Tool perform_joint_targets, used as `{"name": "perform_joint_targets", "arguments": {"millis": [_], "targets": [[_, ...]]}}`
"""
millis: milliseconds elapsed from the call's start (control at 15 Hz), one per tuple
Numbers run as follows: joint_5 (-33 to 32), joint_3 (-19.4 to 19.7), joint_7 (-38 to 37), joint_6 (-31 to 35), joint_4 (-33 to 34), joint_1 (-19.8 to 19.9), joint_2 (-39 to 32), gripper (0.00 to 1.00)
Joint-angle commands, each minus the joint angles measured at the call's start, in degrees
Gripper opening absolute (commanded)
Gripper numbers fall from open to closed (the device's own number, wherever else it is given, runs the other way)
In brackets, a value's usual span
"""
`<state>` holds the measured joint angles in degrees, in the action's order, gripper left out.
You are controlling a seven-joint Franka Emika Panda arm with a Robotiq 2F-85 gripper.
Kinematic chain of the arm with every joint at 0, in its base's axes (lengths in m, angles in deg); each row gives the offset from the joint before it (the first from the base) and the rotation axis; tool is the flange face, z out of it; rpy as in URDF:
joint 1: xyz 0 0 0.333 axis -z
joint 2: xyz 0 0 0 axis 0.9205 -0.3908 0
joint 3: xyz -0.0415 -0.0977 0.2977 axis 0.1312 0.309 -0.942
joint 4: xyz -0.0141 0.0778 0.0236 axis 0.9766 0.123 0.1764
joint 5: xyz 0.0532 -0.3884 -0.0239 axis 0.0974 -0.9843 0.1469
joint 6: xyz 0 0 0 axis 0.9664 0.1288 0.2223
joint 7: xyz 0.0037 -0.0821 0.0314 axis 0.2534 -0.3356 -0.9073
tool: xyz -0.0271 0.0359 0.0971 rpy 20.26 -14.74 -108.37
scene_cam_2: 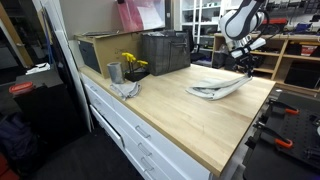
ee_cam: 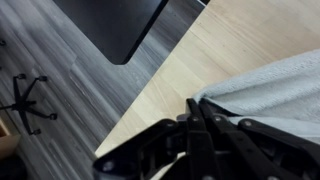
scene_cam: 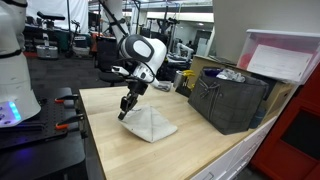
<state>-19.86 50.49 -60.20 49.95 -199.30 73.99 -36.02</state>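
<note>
A light grey cloth [scene_cam: 152,125] lies crumpled on the wooden tabletop [scene_cam: 120,150], near its far corner in an exterior view [scene_cam_2: 218,89]. My gripper [scene_cam: 123,113] leans down at the cloth's edge, fingers pressed together. In the wrist view the black fingers [ee_cam: 194,104] meet at a point where the cloth [ee_cam: 270,90] narrows to a corner, so the jaws look shut on that corner. The same gripper [scene_cam_2: 244,68] holds the cloth's end above the table. The pinch itself is hidden by the fingers.
A dark mesh bin [scene_cam: 228,100] stands at the back of the table, also seen beside a cardboard box [scene_cam_2: 98,50]. A metal cup [scene_cam_2: 114,72], yellow-handled tools [scene_cam_2: 130,62] and a small rag [scene_cam_2: 125,90] sit nearby. The table edge [ee_cam: 140,110] drops to the floor.
</note>
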Motion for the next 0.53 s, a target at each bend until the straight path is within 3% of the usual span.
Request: {"name": "perform_joint_targets", "arguments": {"millis": [0,133,200,267,467], "targets": [[-3.6,0.7,-0.4,-0.8,-2.5,-0.1,2.7,0.01],[-4.7,0.7,-1.1,-1.2,-2.7,-0.1,2.7,0.01],[-4.8,0.6,-1.3,-1.3,-2.7,-0.1,2.7,0.28],[-5.0,0.5,-1.5,-1.3,-2.7,-0.2,2.8,0.29],[-4.9,-0.2,-1.5,-1.2,-1.6,-0.7,3.1,0.49]]}}
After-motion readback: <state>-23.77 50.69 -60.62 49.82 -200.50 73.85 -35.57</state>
